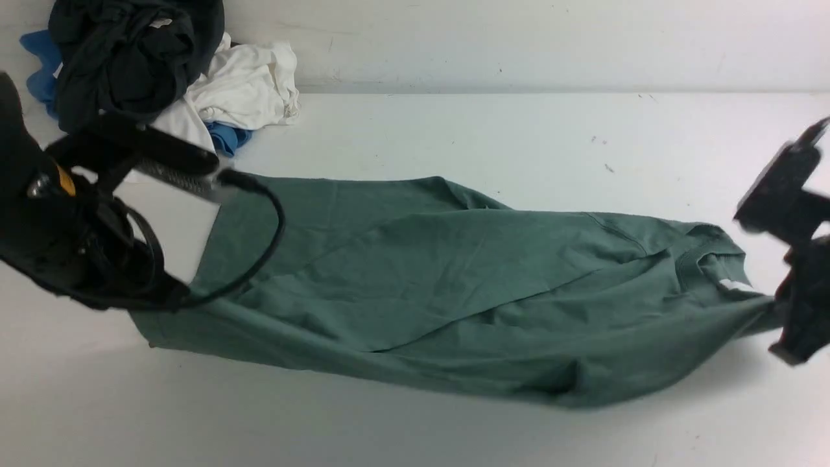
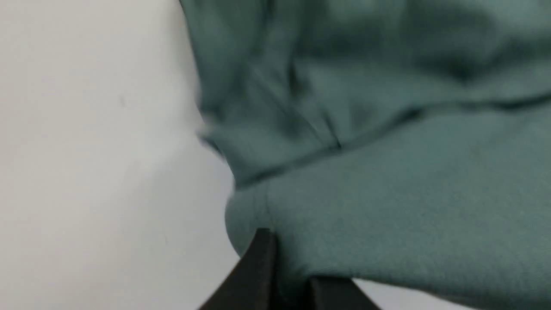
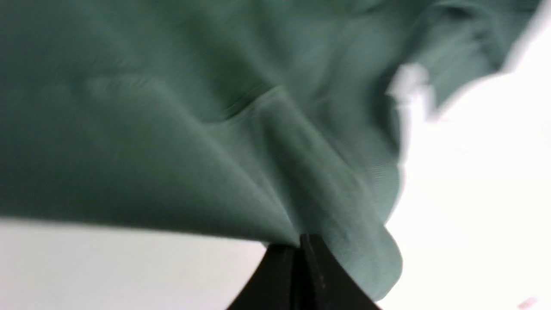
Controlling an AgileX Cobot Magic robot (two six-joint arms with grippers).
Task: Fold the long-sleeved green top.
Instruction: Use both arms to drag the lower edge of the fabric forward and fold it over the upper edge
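Looking at your left side, you have the left gripper (image 2: 288, 280) clenched on a rounded fold of the green long-sleeved top (image 1: 454, 285). In the wrist view the dark fingers pinch the cloth from below.

Agreed, and your right gripper (image 3: 301, 247) is clamped on the cloth too. You can see a ridge of fabric running straight into its tips, which meet with no gap, and a loose edge curling round one side.

From your front view, the top lies stretched lengthwise across the middle of the white table (image 1: 519, 130). Its straight edge is toward your left arm and its neck toward your right.

You can pick out the ribbed collar and the white neck label (image 1: 736, 284) just beside your right gripper. The cloth there is drawn to a point where the gripper holds it.

Note the large flap folded diagonally over the body, with its crease running from near your left arm toward the collar.

Your left arm's black cable (image 1: 275, 227) loops in front of that end of the top, so you cannot see the pinch itself from the front.

Behind your left arm, the black garment (image 1: 123, 58) sits heaped on the white garment (image 1: 249, 87) and the blue garment (image 1: 230, 137), against the wall. The pile is near the top's far corner but apart from it.

Both of your wrist views are blurred.
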